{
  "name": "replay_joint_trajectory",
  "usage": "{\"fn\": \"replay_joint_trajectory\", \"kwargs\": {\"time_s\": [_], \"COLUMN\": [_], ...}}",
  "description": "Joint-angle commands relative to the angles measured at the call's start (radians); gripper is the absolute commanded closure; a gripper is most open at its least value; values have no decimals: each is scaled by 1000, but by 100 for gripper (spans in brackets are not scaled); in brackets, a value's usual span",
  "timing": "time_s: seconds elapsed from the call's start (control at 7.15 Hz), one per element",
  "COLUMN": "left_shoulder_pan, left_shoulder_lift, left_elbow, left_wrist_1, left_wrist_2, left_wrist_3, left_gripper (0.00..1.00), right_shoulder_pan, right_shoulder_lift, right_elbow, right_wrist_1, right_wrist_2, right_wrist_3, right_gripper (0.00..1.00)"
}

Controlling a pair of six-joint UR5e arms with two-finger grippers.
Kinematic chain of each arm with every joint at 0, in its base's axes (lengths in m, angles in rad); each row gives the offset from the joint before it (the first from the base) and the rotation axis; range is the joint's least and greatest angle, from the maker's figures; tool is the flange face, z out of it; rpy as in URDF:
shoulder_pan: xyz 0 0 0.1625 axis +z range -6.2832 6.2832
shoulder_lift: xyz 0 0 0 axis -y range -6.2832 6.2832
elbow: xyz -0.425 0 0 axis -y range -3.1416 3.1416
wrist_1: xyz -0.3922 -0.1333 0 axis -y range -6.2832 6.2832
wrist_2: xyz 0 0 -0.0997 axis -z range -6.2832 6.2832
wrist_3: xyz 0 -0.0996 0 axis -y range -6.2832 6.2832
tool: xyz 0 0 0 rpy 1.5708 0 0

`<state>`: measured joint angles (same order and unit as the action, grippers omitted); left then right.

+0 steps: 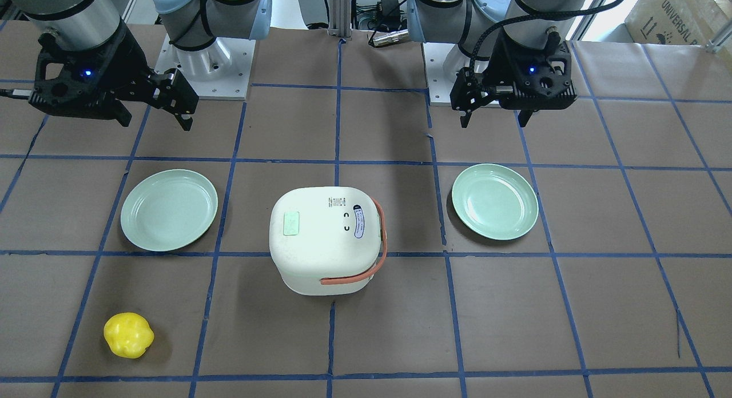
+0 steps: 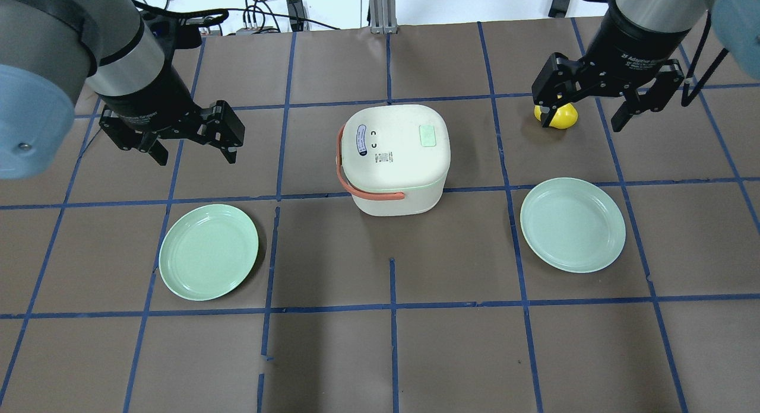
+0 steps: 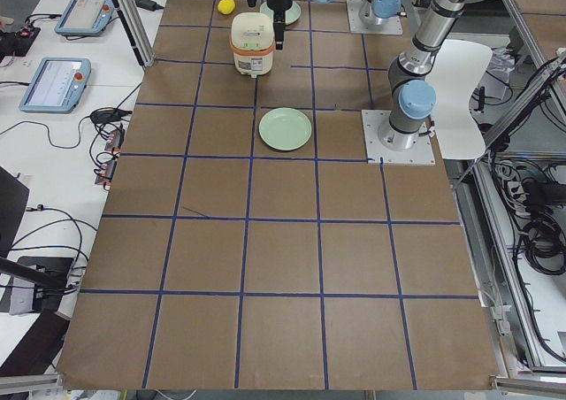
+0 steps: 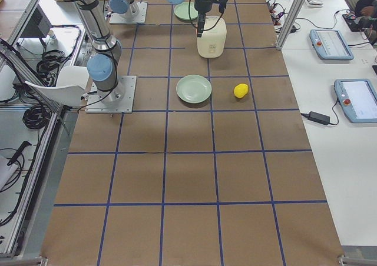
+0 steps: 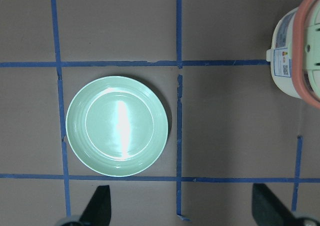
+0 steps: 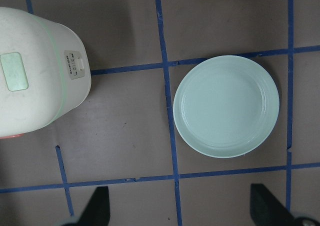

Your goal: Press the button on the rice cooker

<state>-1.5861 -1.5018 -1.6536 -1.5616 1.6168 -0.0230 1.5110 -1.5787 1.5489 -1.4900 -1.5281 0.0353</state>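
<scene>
The white rice cooker (image 2: 395, 158) stands mid-table with its lid shut and its orange strap handle (image 2: 343, 175) folded to one side. A pale green rectangular patch (image 2: 428, 135) sits on the lid, and a small white latch panel (image 6: 76, 65) is on its side wall. The cooker also shows in the front-facing view (image 1: 326, 241). My left gripper (image 2: 190, 141) is open and empty, hovering left of the cooker. My right gripper (image 2: 594, 107) is open and empty, hovering at the far right. Neither touches the cooker.
A pale green plate (image 2: 209, 251) lies near-left of the cooker and another plate (image 2: 573, 224) near-right. A yellow toy fruit (image 2: 558, 116) lies beyond the near-right plate and is partly hidden by my right gripper. Blue tape lines grid the brown table.
</scene>
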Motion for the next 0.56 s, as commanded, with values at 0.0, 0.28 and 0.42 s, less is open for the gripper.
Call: {"fn": "replay_joint_trajectory", "kwargs": {"time_s": [0.0,0.28,0.42], "left_shoulder_pan": [0,0,0], "left_shoulder_lift": [0,0,0], "left_elbow": [0,0,0], "left_wrist_1": [0,0,0], "left_wrist_2": [0,0,0], "left_wrist_3": [0,0,0], "left_gripper": [0,0,0], "right_shoulder_pan": [0,0,0], "right_shoulder_lift": [-1,-1,-1], "right_elbow": [-3,-1,-1], "right_wrist_1": [-7,-7,-6], "right_wrist_2": [-18,-11,-7], "right_wrist_3": [0,0,1], "right_gripper": [3,1,0]}}
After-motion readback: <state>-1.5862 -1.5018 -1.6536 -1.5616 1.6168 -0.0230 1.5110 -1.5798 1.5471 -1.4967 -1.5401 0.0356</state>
